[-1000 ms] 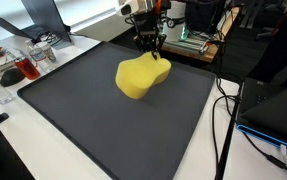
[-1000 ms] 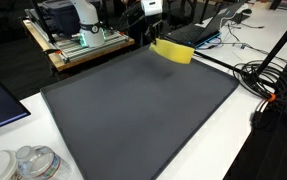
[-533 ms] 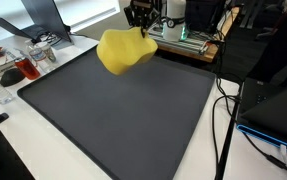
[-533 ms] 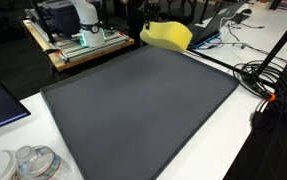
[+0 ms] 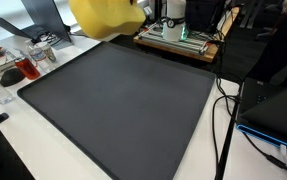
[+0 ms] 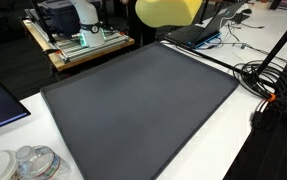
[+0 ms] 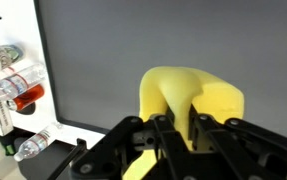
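Exterior views: raised, angled down on black mat from different sides.
Wrist view: close, over pincer, same mat below.

Table: a white tabletop is carrying a wide dark mat.
Cables: black cords are trailing over the edge at 3 o'clock in an exterior view.
Cart: a wooden cart is standing behind the mat at 11 o'clock.
Bottles: plastic bottles are standing at 9 o'clock in the wrist view.
Light: even indoor light is falling.
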`<action>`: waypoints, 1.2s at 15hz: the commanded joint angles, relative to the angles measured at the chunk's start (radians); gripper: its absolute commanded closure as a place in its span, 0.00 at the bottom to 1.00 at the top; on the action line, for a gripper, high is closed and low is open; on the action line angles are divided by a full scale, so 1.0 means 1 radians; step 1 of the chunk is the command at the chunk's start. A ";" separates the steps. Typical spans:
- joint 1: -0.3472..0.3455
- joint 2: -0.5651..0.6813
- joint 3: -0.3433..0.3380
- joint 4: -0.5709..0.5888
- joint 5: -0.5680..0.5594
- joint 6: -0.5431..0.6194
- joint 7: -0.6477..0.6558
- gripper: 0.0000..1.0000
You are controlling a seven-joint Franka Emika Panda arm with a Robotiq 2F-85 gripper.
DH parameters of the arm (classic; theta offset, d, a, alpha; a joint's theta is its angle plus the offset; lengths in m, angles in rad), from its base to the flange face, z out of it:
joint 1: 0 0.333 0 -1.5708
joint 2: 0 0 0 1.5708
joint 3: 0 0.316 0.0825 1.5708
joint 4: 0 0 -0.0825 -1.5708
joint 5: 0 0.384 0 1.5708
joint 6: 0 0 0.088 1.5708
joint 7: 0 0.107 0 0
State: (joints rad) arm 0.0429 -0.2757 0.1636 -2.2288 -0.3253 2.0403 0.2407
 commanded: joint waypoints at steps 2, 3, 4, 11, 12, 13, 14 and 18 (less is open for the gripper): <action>-0.014 0.000 0.033 0.087 -0.156 -0.085 0.080 0.97; -0.015 0.005 0.037 0.099 -0.194 -0.091 0.097 0.97; -0.017 0.007 0.042 0.107 -0.231 -0.093 0.116 0.97; 0.001 0.028 0.046 0.124 -0.314 -0.148 0.177 0.53; 0.001 0.030 0.049 0.123 -0.325 -0.154 0.186 0.45; 0.003 0.034 0.049 0.123 -0.322 -0.158 0.186 0.39; 0.004 0.037 0.051 0.124 -0.328 -0.162 0.191 0.31; 0.009 0.048 0.051 0.129 -0.322 -0.169 0.194 0.05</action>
State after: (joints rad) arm 0.0427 -0.2504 0.2105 -2.1297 -0.6235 1.9075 0.4074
